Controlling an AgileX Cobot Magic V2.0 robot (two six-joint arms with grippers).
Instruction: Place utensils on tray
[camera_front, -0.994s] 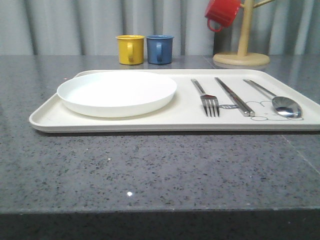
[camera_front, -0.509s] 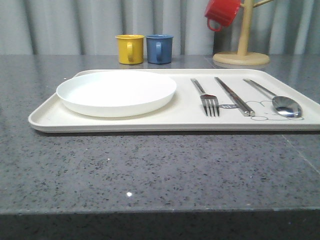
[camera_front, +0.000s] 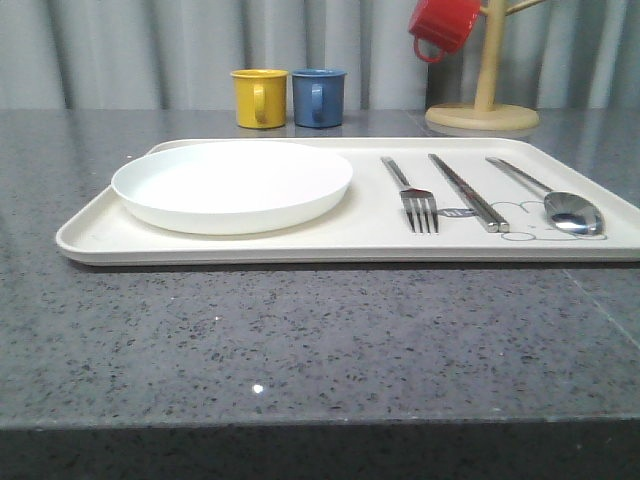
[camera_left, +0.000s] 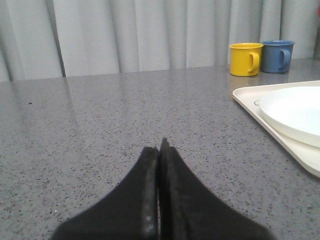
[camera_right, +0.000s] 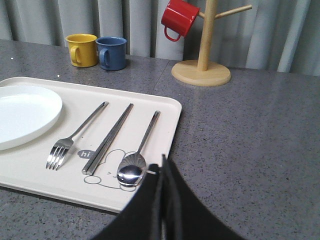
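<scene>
The cream tray (camera_front: 250, 245) lies across the grey table and carries the white plate (camera_front: 232, 184) at its left. To the right of the plate lie the fork (camera_front: 413, 195), the chopsticks (camera_front: 467, 192) and the spoon (camera_front: 555, 200), side by side. From the right wrist, the fork (camera_right: 75, 136), chopsticks (camera_right: 110, 136) and spoon (camera_right: 137, 155) rest over the rabbit drawing. My right gripper (camera_right: 163, 167) is shut and empty, by the tray's near right corner. My left gripper (camera_left: 160, 147) is shut and empty over bare table, left of the tray (camera_left: 280, 137).
A yellow mug (camera_front: 260, 98) and a blue mug (camera_front: 319, 97) stand behind the tray. A wooden mug tree (camera_front: 484, 95) with a red mug (camera_front: 445, 25) hanging on it stands at the back right. Curtains close off the far side.
</scene>
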